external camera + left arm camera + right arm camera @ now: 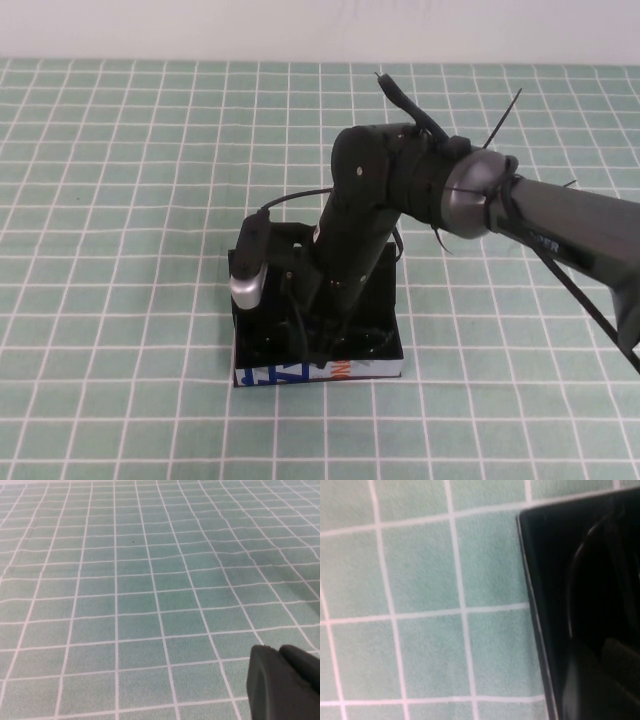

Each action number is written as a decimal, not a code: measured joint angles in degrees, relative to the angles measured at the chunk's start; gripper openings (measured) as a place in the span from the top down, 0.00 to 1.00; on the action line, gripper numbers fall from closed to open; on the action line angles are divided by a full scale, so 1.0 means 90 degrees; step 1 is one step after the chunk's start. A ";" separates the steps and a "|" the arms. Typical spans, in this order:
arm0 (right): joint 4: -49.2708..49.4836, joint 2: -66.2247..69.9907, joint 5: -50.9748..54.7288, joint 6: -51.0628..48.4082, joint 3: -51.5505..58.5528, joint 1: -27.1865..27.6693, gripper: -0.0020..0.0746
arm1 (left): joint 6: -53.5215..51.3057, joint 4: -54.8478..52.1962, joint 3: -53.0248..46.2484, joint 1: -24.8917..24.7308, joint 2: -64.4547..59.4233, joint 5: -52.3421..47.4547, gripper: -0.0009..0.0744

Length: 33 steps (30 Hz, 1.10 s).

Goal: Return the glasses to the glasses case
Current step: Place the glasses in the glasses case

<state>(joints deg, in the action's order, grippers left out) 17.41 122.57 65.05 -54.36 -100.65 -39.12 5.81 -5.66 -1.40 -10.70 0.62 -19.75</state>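
- Right gripper (318, 335), black, at the end of the large dark grey right arm that comes in from the table's right edge, is lowered into the open glasses case; its fingers are lost against the black interior, so I cannot tell whether they are parted or pressed together, or whether they hold anything.
- Left gripper (285, 682) appears only in the left wrist view, as a black rounded piece above bare cloth; it is outside the high view, and its fingers are shut on nothing.
- Green cloth with a white grid (120, 250) covers the whole table; a pale, plain wall runs along the far edge.
- Rectangular black glasses case (385, 345) sits near the middle of the table, towards the near edge, its hinged lid open. Its white front side (320, 374) carries blue and orange print, too small to read.
- Right wrist view shows what the high view hides: one straight edge and corner of the case (532, 610) against the cloth, and, within the black interior, a thin curved line that may belong to the dark, thin-framed glasses (575, 580); this is uncertain.
- In the high view the glasses cannot be made out inside the case beneath the arm.
- Silver-capped black wrist camera (247, 272) sits on the arm over the case's left side.
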 joint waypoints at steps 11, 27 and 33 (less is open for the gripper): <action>0.0035 -0.0644 0.0180 0.0000 0.0000 0.0012 0.87 | 0.0000 0.0000 0.0000 0.0000 0.0000 0.0011 0.99; -0.0665 -0.1614 -0.0285 0.1323 0.0000 0.0233 0.99 | 0.0524 0.2744 0.0042 0.0000 0.0000 0.1797 0.99; 0.0037 -0.2322 -0.0421 0.1847 0.0000 0.0800 0.99 | -0.0247 0.2506 0.1519 0.0000 0.0000 0.0682 0.99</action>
<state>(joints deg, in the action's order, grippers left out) 17.74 101.67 61.26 -37.73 -100.65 -31.91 3.59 16.90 12.27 -10.70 0.62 -13.60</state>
